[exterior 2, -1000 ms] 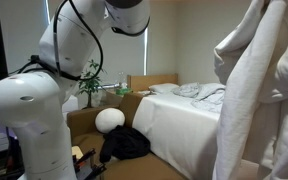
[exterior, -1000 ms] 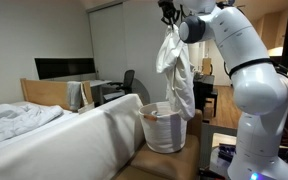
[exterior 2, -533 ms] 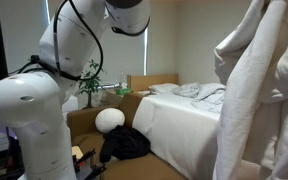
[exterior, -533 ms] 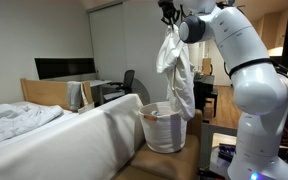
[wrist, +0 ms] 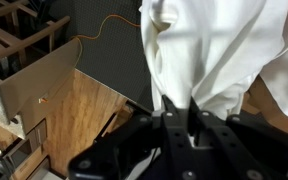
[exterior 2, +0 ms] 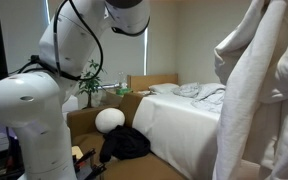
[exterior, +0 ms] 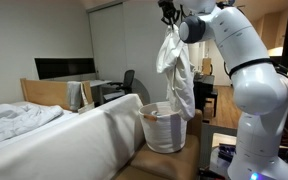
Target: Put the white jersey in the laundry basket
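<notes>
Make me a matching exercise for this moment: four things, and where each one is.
Things:
1. white cloth jersey
2. white round laundry basket
3. black office chair
4. green potted plant

Places:
A. on the brown couch beside the white bed
B. next to the wooden headboard
C. hanging from the gripper
D. in the background, past the bed

Pairs: 1-C, 2-A, 3-D, 4-B

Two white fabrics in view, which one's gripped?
The white jersey, hanging from the gripper in an exterior view. The crumpled white bedding just lies on the bed, apart from the arm.
</notes>
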### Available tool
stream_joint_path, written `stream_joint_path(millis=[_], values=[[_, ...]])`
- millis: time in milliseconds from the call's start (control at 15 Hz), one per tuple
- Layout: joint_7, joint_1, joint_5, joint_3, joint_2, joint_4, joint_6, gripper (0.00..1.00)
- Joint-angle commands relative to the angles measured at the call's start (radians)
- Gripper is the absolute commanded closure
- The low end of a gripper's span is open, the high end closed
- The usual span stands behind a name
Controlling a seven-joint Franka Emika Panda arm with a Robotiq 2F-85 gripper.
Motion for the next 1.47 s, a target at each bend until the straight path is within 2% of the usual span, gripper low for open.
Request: stream_joint_path(millis=[0, 133, 267, 867, 1400], values=[[0.005, 0.004, -0.011, 0.009, -0.013, -0.022, 0.007, 0.86], [0.005, 0.004, -0.011, 0.009, -0.013, -0.022, 0.007, 0.9], [0.024, 0.007, -0.006, 0.015, 0.005, -0.017, 0.012, 0.89], [0.2, 0.01, 0.049, 0.059, 0.063, 0.002, 0.107, 0.9], [0.366, -0.007, 0.07, 0.052, 0.097, 0.003, 0.196, 0.89]])
